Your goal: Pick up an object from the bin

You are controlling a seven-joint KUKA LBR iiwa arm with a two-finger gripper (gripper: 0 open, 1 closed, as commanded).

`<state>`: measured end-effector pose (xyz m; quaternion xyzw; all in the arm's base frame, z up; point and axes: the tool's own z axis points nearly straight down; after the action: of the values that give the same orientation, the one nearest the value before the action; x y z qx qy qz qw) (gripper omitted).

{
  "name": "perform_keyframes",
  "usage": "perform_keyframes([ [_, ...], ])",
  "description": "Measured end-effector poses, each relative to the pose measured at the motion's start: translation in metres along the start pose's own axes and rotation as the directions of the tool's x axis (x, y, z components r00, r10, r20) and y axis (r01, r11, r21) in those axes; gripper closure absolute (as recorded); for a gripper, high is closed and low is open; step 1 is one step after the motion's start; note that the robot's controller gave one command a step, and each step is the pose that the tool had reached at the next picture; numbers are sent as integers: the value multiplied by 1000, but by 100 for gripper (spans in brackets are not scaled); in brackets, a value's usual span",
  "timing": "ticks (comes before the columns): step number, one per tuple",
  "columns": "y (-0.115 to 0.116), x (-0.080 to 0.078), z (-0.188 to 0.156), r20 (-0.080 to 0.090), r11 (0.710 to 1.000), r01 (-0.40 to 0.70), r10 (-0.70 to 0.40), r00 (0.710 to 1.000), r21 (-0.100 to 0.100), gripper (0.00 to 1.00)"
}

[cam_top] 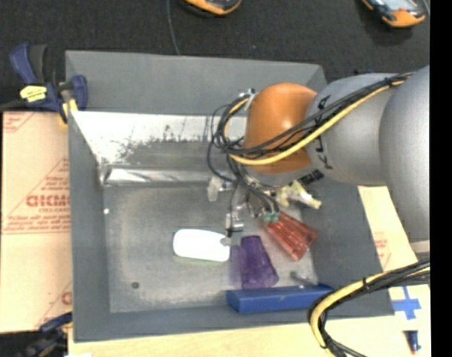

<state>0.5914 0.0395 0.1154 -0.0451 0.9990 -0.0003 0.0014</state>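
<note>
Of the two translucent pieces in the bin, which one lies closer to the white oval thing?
The purple piece, just right of the white oval and nearly touching it. The red piece lies farther right, beyond the purple one.

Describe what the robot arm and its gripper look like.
The arm is thick, rounded and silver-grey, with dark lettering near the wrist. An orange domed cover caps the wrist. Yellow and black cables run along it. The gripper is small, pale metal.
</note>
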Motion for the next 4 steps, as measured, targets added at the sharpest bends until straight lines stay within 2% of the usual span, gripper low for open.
perform_keyframes([
  [1,0,14,9,5,999,42,-42,999,2,0],
  [2,26,29,12,1,992,126,-126,992,-2,0],
  [3,34,48,-17,3,999,-32,32,999,1,0],
  [4,6,59,30,8,998,-63,63,998,-1,0],
])
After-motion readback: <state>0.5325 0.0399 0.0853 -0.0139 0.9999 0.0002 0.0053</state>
